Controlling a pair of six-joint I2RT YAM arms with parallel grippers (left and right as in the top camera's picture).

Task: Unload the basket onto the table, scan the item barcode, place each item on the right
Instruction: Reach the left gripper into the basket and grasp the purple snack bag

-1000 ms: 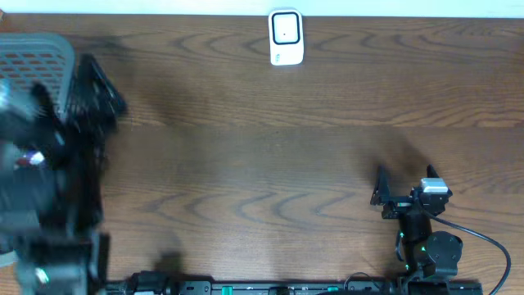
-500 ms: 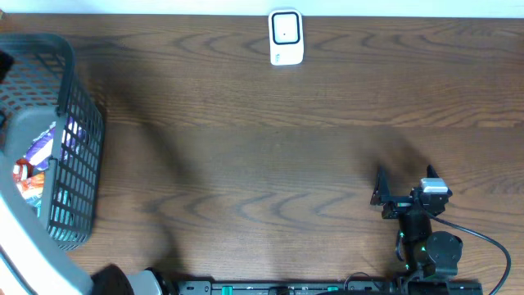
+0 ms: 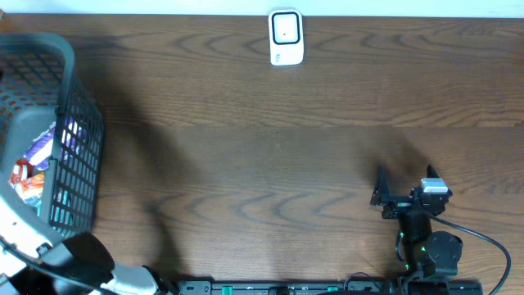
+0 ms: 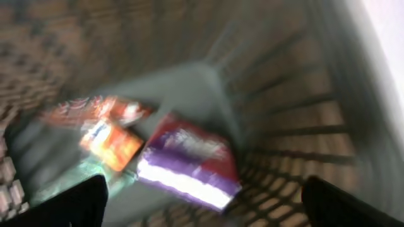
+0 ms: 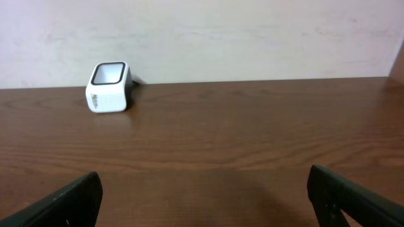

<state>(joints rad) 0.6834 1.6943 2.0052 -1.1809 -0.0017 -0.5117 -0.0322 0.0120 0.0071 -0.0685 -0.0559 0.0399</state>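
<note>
Purple-and-white flat packet (image 4: pixel 186 164) lying in grey plastic mesh basket (image 3: pixel 78 164), 9 o'clock on wooden desk (image 3: pixel 270 156). White boxy scanner (image 3: pixel 286 37) at 12 o'clock. Left jaws wide apart over basket, empty; right jaws at 5 o'clock, wide, empty.

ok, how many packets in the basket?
4 that I can make out: purple packet mid-basket, orange packet beside it, red packet just beyond that, pale green one too. Blurry view; more may be hidden.
</note>
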